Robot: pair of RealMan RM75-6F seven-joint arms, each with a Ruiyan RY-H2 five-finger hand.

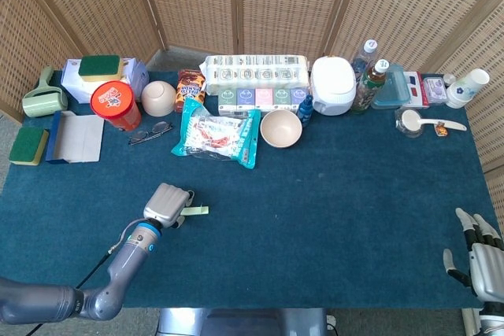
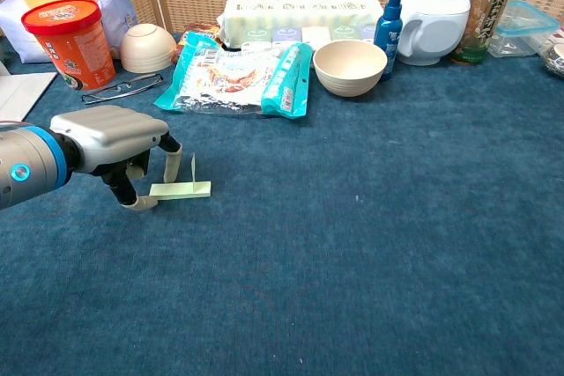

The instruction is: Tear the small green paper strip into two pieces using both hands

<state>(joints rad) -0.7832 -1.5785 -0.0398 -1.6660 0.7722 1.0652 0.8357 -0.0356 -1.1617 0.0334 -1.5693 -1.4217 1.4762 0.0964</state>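
left robot hand [image 2: 113, 134] hangs palm down over the front left part of the surface [image 2: 370, 244], its fingers curled downward with tips at the cloth; one lower fingertip [image 2: 139, 202] sits at the left end of the green paper strip [image 2: 181, 188], but i cannot tell whether anything is actually pinched. right robot hand [image 1: 482, 256] lies at the front right corner of the surface, fingers spread and nothing in them.

the strip is a small pale green rectangle lying flat on the blue cloth, with a thin sliver of it standing upright near its middle. it lies just to the right of the left robot hand, touching its lowered fingers, and well apart from the right robot hand.

along the back edge, a beige bowl [image 2: 350, 66] stands open and looks bare inside, beside a blue spray bottle [image 2: 388, 20]. a second bowl [image 2: 146, 47] rests upside down next to the red tub [image 2: 69, 40], which has its lid on. a clear lidded box [image 2: 523, 24] sits near the back right corner; its contents cannot be made out.
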